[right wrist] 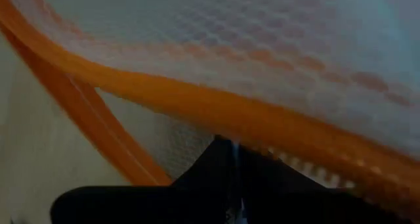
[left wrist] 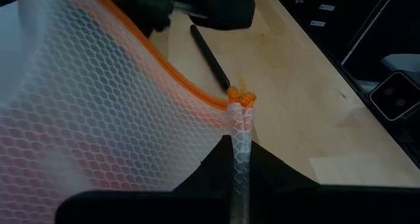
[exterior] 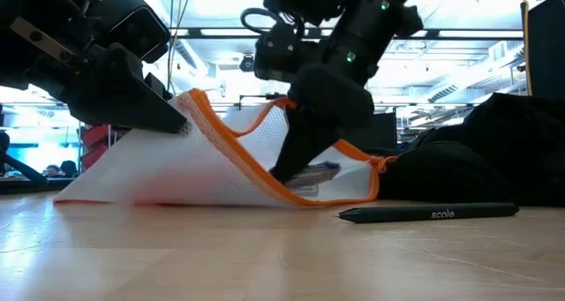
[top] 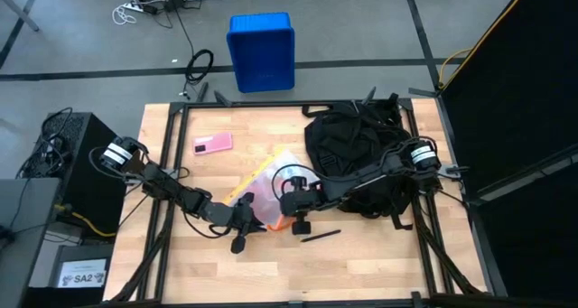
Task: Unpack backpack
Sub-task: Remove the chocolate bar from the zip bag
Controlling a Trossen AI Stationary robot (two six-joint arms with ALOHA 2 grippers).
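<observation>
nearest in the low view lies a dark pen [exterior: 428, 214] on the table [exterior: 265, 266], just in front of a white mesh pouch [exterior: 221, 173] with an orange zipper edge. both arms are on that pouch. the left end effector [left wrist: 239, 184] is closed on one corner of the mesh, next to the orange zipper end, and holds that side up. the right end effector [exterior: 296, 164] reaches down into the pouch's open mouth; its wrist view shows only mesh and orange trim pressed close, and it is shut, but i cannot tell whether it is gripping anything thin.

likely risks, as i judge them: the thin mesh could slip out of the left pinch and the mouth fall shut on the right arm, or the right fingers could snag the netting and drag the whole pouch instead of its contents. a small printed item inside, by the right tip, could be pushed deeper.

behind the pouch, on the table's right half, the backpack [top: 357, 154] slumps, black, with its straps spread out; the right arm crosses over it. a pink flat item [top: 212, 144] sits well apart toward the far left. beyond the table, a blue crate [top: 262, 51] stands on the floor.
</observation>
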